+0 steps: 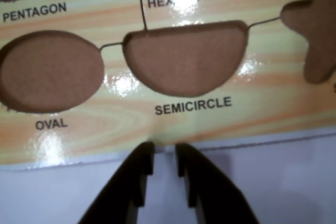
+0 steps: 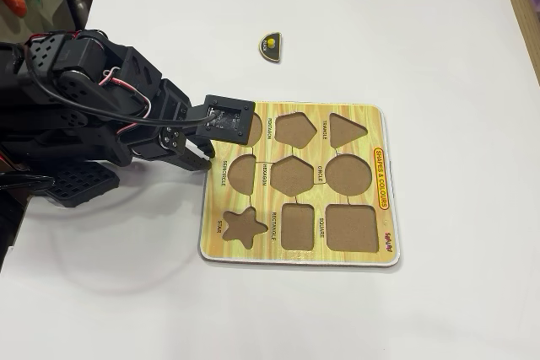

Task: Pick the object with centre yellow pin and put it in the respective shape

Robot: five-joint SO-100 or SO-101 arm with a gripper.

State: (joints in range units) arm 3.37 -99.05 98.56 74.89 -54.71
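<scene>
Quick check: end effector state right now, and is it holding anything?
End effector: nearly shut with a narrow gap, holding nothing; the semicircular piece lies apart on the table.

Lighting is bright and even. Glare patches flank the semicircle cutout [image 1: 185, 59] on the glossy board [image 1: 131, 129]; wrist view is soft, fixed view sharp.
</scene>
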